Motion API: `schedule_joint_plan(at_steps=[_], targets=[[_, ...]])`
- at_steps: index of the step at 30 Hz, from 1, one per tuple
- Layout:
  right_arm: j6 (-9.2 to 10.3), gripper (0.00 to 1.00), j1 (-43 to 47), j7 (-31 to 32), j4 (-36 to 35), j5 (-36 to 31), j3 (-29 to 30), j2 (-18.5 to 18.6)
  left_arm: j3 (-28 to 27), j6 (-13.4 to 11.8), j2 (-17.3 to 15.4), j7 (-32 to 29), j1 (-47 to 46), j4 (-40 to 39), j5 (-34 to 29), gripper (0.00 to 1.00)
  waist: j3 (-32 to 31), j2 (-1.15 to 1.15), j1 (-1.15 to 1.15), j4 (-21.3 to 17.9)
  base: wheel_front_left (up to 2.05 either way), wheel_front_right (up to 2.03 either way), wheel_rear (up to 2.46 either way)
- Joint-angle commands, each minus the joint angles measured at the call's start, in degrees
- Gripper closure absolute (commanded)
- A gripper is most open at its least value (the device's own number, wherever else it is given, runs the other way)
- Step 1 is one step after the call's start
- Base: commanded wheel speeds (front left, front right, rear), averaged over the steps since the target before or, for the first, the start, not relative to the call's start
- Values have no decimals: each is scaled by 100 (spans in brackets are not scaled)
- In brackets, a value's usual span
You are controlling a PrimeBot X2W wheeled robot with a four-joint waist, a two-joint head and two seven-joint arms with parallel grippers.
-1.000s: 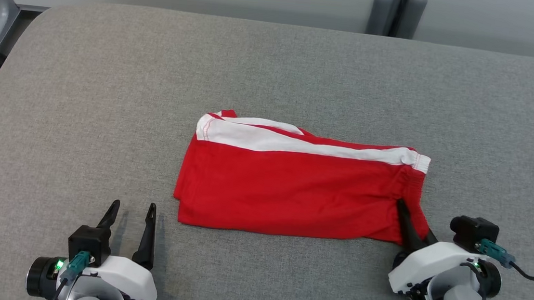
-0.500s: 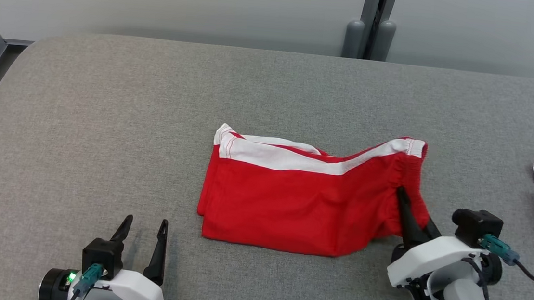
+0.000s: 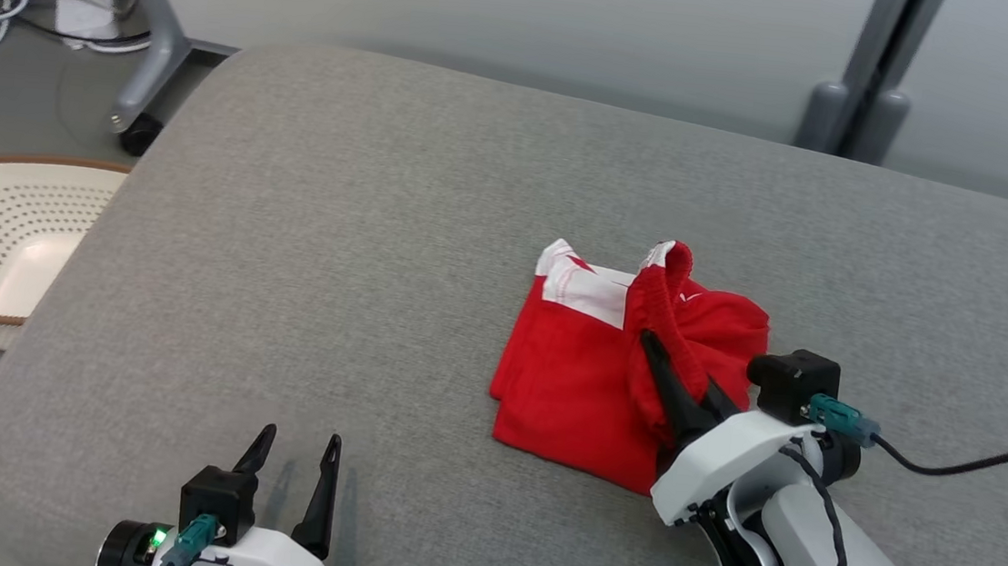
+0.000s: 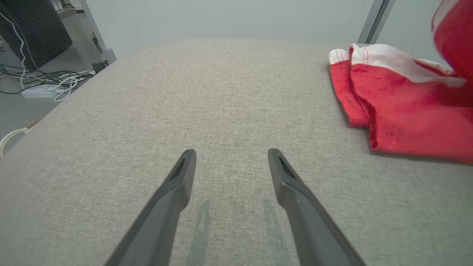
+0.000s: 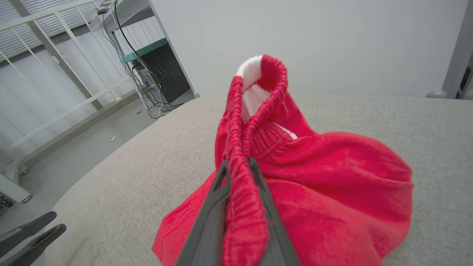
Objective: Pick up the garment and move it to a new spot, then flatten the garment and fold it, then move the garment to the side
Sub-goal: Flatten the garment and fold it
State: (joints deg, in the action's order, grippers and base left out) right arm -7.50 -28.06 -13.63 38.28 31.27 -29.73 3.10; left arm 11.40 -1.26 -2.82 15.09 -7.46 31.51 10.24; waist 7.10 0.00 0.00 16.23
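the right gripper [image 3: 663, 363], at 5 o'clock in the head view, has its two dark fingers [image 5: 218, 192] pressed nearly together on the gathered elastic waistband of the red-and-white garment [image 3: 568, 380], lifting that end into a standing loop while the rest lies on the grey padded table [image 3: 337, 214], just right of centre at about 4 o'clock. the waistband looks a deliberate choice of hold: its thick, ribbed edge gives the narrow fingers something that should not slip, and taking both layers together would carry the cloth as one piece, not let it fall open. the raised end bunches toward 9 o'clock over the flat part, which suggests, as a judgement only, either a further fold across the shorts or the start of carrying them aside. the white-banded leg hems rest at the 10 o'clock edge of the cloth, touching the table. the left gripper [image 3: 301, 437] hovers at 7 o'clock, its fingers spread wide and holding nothing, low over bare fabric and well apart from the garment, apparently parked where it cannot snag the cloth. a pale perforated basket [image 3: 5, 248] sits on the floor at 9 o'clock, beyond the table's rounded corner.
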Motion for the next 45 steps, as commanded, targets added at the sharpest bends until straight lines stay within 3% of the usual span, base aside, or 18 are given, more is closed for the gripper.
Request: schedule_joint_plan(at_steps=[1, 5, 6, 12, 23, 32, 38, 45], targets=[[2, 100, -79, -20, 31, 6, 22, 17, -5, -17, -19, 6, 14, -27, 19, 0, 13, 0, 0, 282, 0, 0, 0], [1, 98, -309, -64, 462, -31, -78, 0, 49, -3, -20, 6, 93, -47, 35, 0, 20, 0, 0, 598, 0, 0, 0], [1, 0, -386, -84, 610, 89, -166, -2, 49, -15, -20, 6, 102, -71, 36, 0, 31, 0, 0, 700, 0, 0, 0], [2, 0, -529, -167, 633, 294, -254, 19, -14, -77, -15, 6, 79, -208, 39, 0, 90, 0, 0, 639, 0, 0, 0], [2, 0, 22, -161, 93, -872, 1283, 0, -106, -94, -20, 6, -59, -432, 43, 0, 111, 0, 0, -179, 0, 0, 0], [2, 0, 827, -162, -390, -1437, 2213, 4, -294, -127, -22, 6, -6, -462, -69, 0, -18, 0, 0, -894, 0, 0, 0], [1, 0, 1262, -162, -564, -1516, 2487, -1, -505, -98, -21, 6, 127, -363, -130, 0, -184, 0, 0, -1232, 0, 0, 0], [2, 0, 1590, -162, -682, -1658, 2518, -1, -625, -57, -22, 6, 289, -268, -209, 0, -421, 0, 0, -1359, 0, 0, 0]])
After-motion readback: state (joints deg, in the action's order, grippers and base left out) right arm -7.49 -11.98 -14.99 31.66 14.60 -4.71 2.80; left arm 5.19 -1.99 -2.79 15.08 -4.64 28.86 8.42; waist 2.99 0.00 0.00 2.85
